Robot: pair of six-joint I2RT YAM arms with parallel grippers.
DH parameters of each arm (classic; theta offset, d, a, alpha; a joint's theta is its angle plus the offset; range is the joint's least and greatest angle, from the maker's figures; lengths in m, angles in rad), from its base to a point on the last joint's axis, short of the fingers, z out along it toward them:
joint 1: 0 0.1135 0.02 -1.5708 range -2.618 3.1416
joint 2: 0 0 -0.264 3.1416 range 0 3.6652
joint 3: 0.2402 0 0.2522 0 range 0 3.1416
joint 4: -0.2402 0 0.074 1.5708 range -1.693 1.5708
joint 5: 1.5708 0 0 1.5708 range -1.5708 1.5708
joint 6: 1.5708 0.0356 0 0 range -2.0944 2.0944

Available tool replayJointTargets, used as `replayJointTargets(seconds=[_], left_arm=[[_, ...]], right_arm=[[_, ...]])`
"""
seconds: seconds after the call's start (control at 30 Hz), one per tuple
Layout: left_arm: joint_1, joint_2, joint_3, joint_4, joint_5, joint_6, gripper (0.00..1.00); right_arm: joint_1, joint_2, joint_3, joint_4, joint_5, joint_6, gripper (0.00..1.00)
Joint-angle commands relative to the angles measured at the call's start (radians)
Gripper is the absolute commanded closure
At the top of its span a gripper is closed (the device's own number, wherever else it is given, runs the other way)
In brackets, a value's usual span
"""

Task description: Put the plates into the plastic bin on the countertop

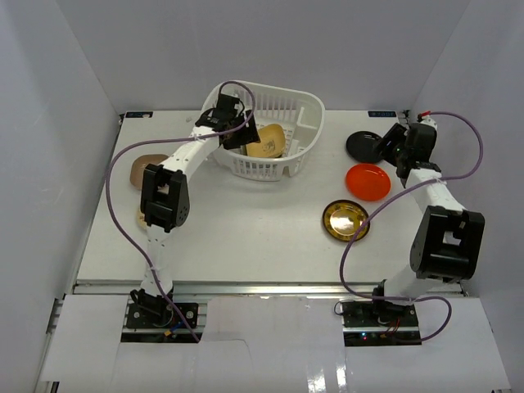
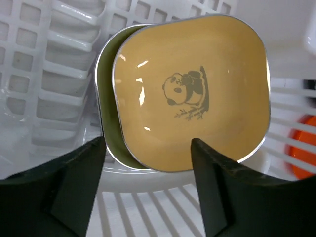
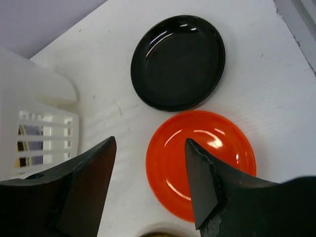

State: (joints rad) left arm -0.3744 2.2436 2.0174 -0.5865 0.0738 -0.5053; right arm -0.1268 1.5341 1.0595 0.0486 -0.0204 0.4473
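The white slotted plastic bin (image 1: 304, 129) stands at the back middle of the countertop. Inside it a yellow rounded-square plate with a panda drawing (image 2: 190, 89) leans on a green plate (image 2: 106, 118); the yellow one also shows from above (image 1: 268, 141). My left gripper (image 2: 148, 168) is open and empty just above the bin's near side (image 1: 233, 131). A black plate (image 3: 177, 61), an orange-red plate (image 3: 200, 158) and a patterned gold plate (image 1: 345, 219) lie on the right. My right gripper (image 3: 150, 163) is open and empty near the black and orange-red plates. A brown plate (image 1: 144, 168) lies at the left.
White walls close in the countertop (image 1: 246, 237) on three sides. Another plate's edge (image 1: 141, 218) peeks out under the left arm's elbow. The bin's wall (image 3: 34, 123) shows at the left of the right wrist view. Purple cables loop from both arms.
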Motion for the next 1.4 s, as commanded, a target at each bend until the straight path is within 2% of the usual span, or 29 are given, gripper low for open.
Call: replayJointTargets(seconds=[0.0,0.13,0.17,0.23,0.3,0.33,0.37,0.4,0.43,0.47,0.5,0.53,0.57,0.63,0.7,0.77,0.8,0.87,0.9,1.1,1.2,1.37], left_arm=[[-0.003,-0.171,0.073,0.029,-0.015,0.017,0.14],[0.0,-0.254,0.147,0.03,-0.055,0.04,0.12],[0.003,-0.315,0.139,0.031,-0.084,0.039,0.11],[0.025,-0.393,0.033,0.051,-0.147,0.034,0.11],[0.07,-0.556,-0.114,0.125,-0.172,0.013,0.12],[0.097,-0.617,-0.298,0.158,-0.174,-0.002,0.13],[0.126,-0.678,-0.389,0.21,-0.161,-0.051,0.13],[0.208,-0.794,-0.479,0.232,-0.146,-0.08,0.13],[0.248,-0.849,-0.652,0.253,-0.091,-0.105,0.14],[0.335,-0.896,-0.73,0.29,-0.076,-0.14,0.14],[0.371,-0.97,-0.796,0.3,-0.074,-0.154,0.15],[0.428,-0.992,-0.904,0.304,-0.033,-0.163,0.15],[0.495,-1.004,-0.945,0.306,0.013,-0.176,0.15],[0.531,-1.012,-1.006,0.31,0.017,-0.193,0.16],[0.575,-1.001,-1.078,0.349,0.029,-0.225,0.16],[0.633,-0.961,-1.1,0.369,0.064,-0.243,0.17],[0.655,-0.945,-1.1,0.367,0.079,-0.263,0.17],[0.704,-0.911,-1.105,0.401,0.107,-0.271,0.17],[0.713,-0.903,-1.103,0.412,0.095,-0.265,0.16],[0.776,-0.77,-1.089,0.474,0.118,-0.294,0.12],[0.802,-0.71,-1.1,0.551,0.113,-0.302,0.12],[0.809,-0.579,-1.019,0.577,0.132,-0.276,0.11]], right_arm=[[-0.042,0.116,0.094,0.066,0.011,0.03,0.35],[-0.054,0.245,0.184,0.025,0.097,0.021,0.28],[-0.06,0.302,0.227,0.011,0.09,0.019,0.28],[-0.071,0.371,0.253,-0.004,0.051,0.028,0.28],[-0.094,0.403,0.261,0.0,0.03,0.06,0.29],[-0.103,0.435,0.261,0.022,-0.022,0.07,0.3],[-0.118,0.455,0.266,0.028,-0.045,0.083,0.3],[-0.128,0.474,0.272,0.033,-0.071,0.097,0.31],[-0.137,0.509,0.275,0.054,-0.12,0.129,0.34],[-0.149,0.526,0.277,0.066,-0.145,0.149,0.35],[-0.155,0.544,0.283,0.079,-0.173,0.168,0.36],[-0.158,0.57,0.286,0.091,-0.202,0.2,0.39],[-0.158,0.583,0.287,0.124,-0.207,0.218,0.4],[-0.158,0.624,0.287,0.172,-0.246,0.284,0.43],[-0.158,0.659,0.303,0.209,-0.269,0.33,0.51],[-0.158,0.701,0.31,0.243,-0.297,0.395,0.67],[-0.158,0.705,0.298,0.278,-0.299,0.409,0.77],[-0.157,0.702,0.274,0.331,-0.299,0.441,0.83],[-0.157,0.695,0.261,0.379,-0.291,0.45,0.91],[-0.146,0.557,0.154,0.529,-0.311,0.505,0.92],[-0.119,0.437,0.079,0.6,-0.309,0.518,0.92],[-0.077,0.227,-0.013,0.655,-0.239,0.504,0.92]])
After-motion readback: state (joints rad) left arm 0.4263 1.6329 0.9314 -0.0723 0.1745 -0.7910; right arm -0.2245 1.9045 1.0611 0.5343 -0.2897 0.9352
